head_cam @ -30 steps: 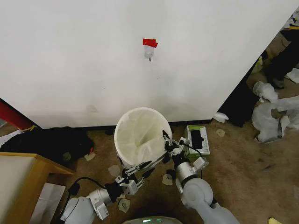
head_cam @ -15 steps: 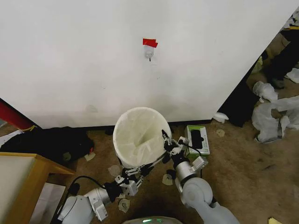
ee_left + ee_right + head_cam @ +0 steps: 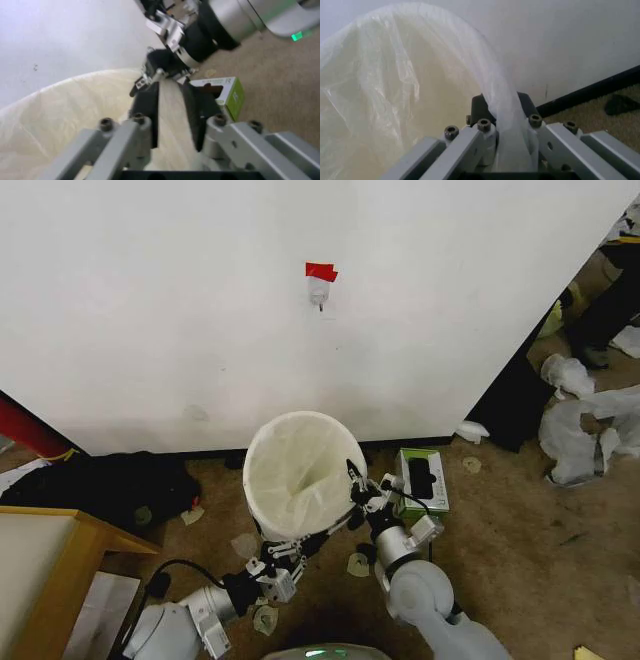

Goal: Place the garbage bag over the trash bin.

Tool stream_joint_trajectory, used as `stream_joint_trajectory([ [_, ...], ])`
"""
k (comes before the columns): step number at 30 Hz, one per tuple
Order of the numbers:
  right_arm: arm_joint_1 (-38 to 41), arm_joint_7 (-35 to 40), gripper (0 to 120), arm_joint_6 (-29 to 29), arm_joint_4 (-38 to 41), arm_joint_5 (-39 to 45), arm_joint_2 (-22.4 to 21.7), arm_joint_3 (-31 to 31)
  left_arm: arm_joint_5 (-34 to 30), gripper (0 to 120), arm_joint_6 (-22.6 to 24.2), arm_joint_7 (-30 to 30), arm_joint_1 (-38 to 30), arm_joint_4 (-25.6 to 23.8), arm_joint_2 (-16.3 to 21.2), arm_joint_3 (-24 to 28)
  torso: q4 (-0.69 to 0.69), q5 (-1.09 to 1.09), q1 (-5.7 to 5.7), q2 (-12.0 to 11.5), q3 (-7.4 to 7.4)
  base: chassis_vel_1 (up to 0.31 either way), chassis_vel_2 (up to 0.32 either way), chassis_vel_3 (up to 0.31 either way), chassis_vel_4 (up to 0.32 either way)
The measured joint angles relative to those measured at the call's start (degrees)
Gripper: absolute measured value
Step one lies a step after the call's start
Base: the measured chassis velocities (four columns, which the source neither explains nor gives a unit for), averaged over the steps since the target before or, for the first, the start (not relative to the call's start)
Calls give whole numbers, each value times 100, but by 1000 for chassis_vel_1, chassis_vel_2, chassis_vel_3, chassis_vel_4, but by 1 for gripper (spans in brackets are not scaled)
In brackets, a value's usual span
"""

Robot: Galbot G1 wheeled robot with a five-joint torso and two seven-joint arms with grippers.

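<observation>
1. The trash bin [image 3: 256, 505] stands on the floor by the white wall, a little toward 6 o'clock from the middle of the head view
2. The garbage bag [image 3: 300, 470] is inside the bin, and its thin white film lies over the rim almost all the way round
3. The right gripper [image 3: 353, 480] is at the rim, at about 4 o'clock on the bin. In the right wrist view we see its fingers pinched tight on a fold of the bag, right at the edge
4. The left gripper [image 3: 290, 550] is low in front of the bin, at about 6 o'clock. Its fingers are apart with a small gap, and the bag's film at the rim is between them
5. What has just changed: a second ago the left gripper reached up near the rim with its fingers a little apart. Now it has risen a little, in about the same place
6. The right gripper has stayed where it was, and the bin and the bag have hardly moved
7. We think this means the front side of the bag is nearly done and the left arm still has the bag's edge between its fingers. The bag looks nearly all on, and the edge at the two grippers seems to be the last bit
8. A green and white box [image 3: 425, 480] sits on the floor at 3 o'clock from the bin, just past the right gripper
</observation>
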Motion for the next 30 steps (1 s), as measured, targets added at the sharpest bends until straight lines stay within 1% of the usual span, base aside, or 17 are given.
stream_joint_trajectory([
  [2,-1,-20,1,5,-8,-32,12,-30,0,35,122,-59,12,-9,16,117,0,1,0,0,0,0,0,0,0],
  [5,0,-28,1,8,-8,-49,19,-42,82,46,164,-56,-13,84,-4,236,0,0,0,0,0,0,0,0,0],
  [6,-10,-33,1,8,2,-51,19,-43,102,52,178,-54,-29,122,-20,270,0,0,0,0,0,0,0,0,0],
  [7,-10,-33,1,8,2,-51,19,-43,102,52,178,-54,-29,122,-20,270,0,0,0,0,0,0,0,0,0],
  [8,-21,-40,1,8,13,-54,19,-44,112,55,188,-52,-47,154,-36,288,0,0,0,0,0,0,0,0,0],
  [9,-39,-50,1,11,23,-61,18,-45,124,61,195,-49,-73,185,-52,301,0,0,0,0,0,0,0,0,0],
  [10,-52,-57,1,14,27,-69,17,-46,140,63,207,-45,-101,216,-68,309,0,0,0,0,0,0,0,0,0],
  [11,-67,-63,1,17,31,-84,18,-50,160,69,227,-41,-128,246,-80,311,0,0,0,0,0,0,0,0,0],
  [12,-75,-65,1,18,34,-94,20,-53,174,70,243,-39,-146,264,-85,312,0,0,0,0,0,0,0,0,0],
  [14,-91,-74,1,21,52,-117,35,-66,207,81,294,-35,-185,301,-92,305,0,0,0,0,0,0,0,0,0],
  [15,-91,-74,1,21,52,-117,35,-66,207,81,294,-35,-185,301,-92,305,0,0,0,0,0,0,0,0,0],
  [16,-97,-82,1,22,62,-130,45,-75,221,85,319,-35,-196,310,-97,296,0,0,0,0,0,0,0,0,0],
  [17,-102,-87,1,22,69,-145,56,-82,232,84,340,-35,-200,312,-101,288,0,0,0,0,0,0,0,0,0],
  [22,-119,-91,1,29,77,-194,97,-91,296,63,433,-35,-149,267,-107,277,0,0,0,0,0,0,0,0,0],
  [23,-119,-91,1,29,77,-194,97,-91,296,63,433,-35,-149,267,-107,277,0,0,0,0,0,0,0,0,0],
  [25,-124,-92,1,32,85,-206,112,-95,339,56,443,-33,-134,258,-116,277,0,0,0,0,0,0,0,0,0],
  [30,-141,-92,1,33,133,-212,122,-96,515,34,451,-19,-122,242,-144,260,0,0,0,0,0,0,0,0,0],
])
